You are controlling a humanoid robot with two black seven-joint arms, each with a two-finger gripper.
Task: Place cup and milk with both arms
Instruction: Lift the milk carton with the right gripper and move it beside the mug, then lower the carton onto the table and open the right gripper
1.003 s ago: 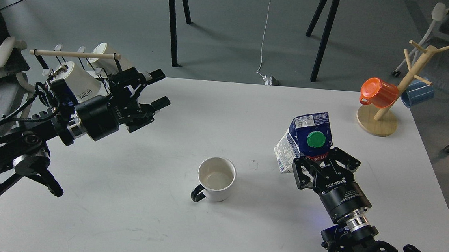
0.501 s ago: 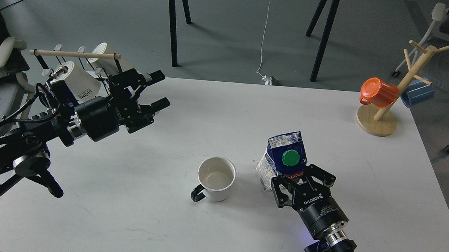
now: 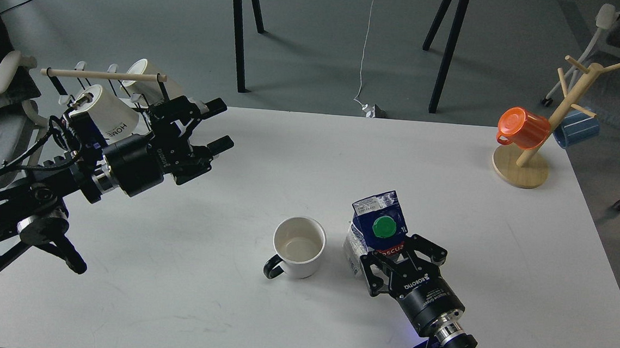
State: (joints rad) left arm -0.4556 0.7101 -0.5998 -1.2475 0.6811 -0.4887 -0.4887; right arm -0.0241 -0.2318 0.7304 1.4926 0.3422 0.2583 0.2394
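Though half-hidden by pincer [image 3: 399, 256], milk [image 3: 377, 228] seemingly gripped.

The black right tool [image 3: 399, 256] has "ROBOTIQ" in white letters on its body. The dented blue and white milk carton [image 3: 374, 230] shows red label letters "ascua". A white hanging mug [image 3: 108, 112] says "HOME".
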